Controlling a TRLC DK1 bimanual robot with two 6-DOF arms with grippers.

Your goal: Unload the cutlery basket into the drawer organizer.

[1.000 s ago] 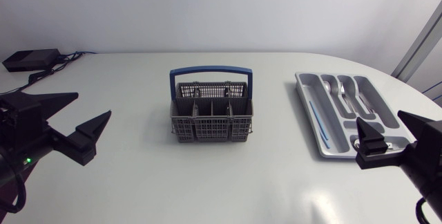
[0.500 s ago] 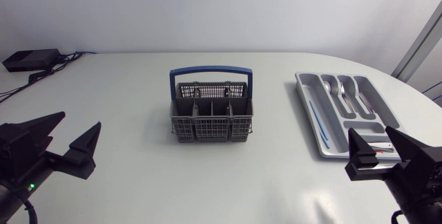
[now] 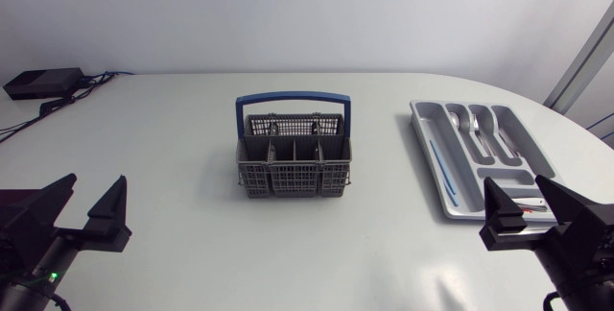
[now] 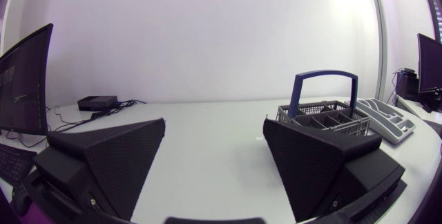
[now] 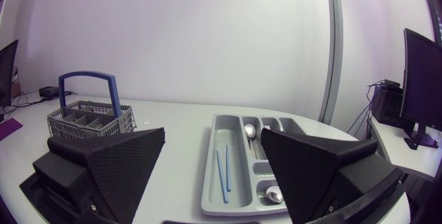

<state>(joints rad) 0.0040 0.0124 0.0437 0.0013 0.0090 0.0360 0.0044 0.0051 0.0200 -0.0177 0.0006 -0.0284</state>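
Left tool (image 3: pixel 98 179) sits low at the near left corner of the worktop (image 3: pixel 192 138), fingers spread wide, nothing between them. Right tool (image 3: pixel 513 184) at the near right, jaws released too, gripping nothing. The cutlery basket (image 3: pixel 294 157), grey with a blue handle (image 3: pixel 293 100), stands upright mid-worktop, well apart from both tools. The drawer organizer (image 3: pixel 419 122) lies on the right side, its near end just ahead of the right tool's fingertips.

From overhead, spoons (image 3: pixel 470 124) lie in the organizer's far compartments, and blue sticks (image 3: pixel 441 172) run along the long slot on the basket side. A small item with a red mark shows between the right tool's fingers, too small to tell what it is.

The left wrist view looks across the worktop: basket (image 4: pixel 324 113) beyond its right-hand finger, organizer (image 4: pixel 387 113) farther off behind it, and a black box (image 4: pixel 97 102) with cables at the far edge. The right wrist view has the organizer (image 5: pixel 208 169) straight ahead between its fingers, two blue sticks (image 5: pixel 222 172) side by side, spoon bowls (image 5: pixel 250 131) clear, and the basket (image 5: pixel 90 117) off to the side
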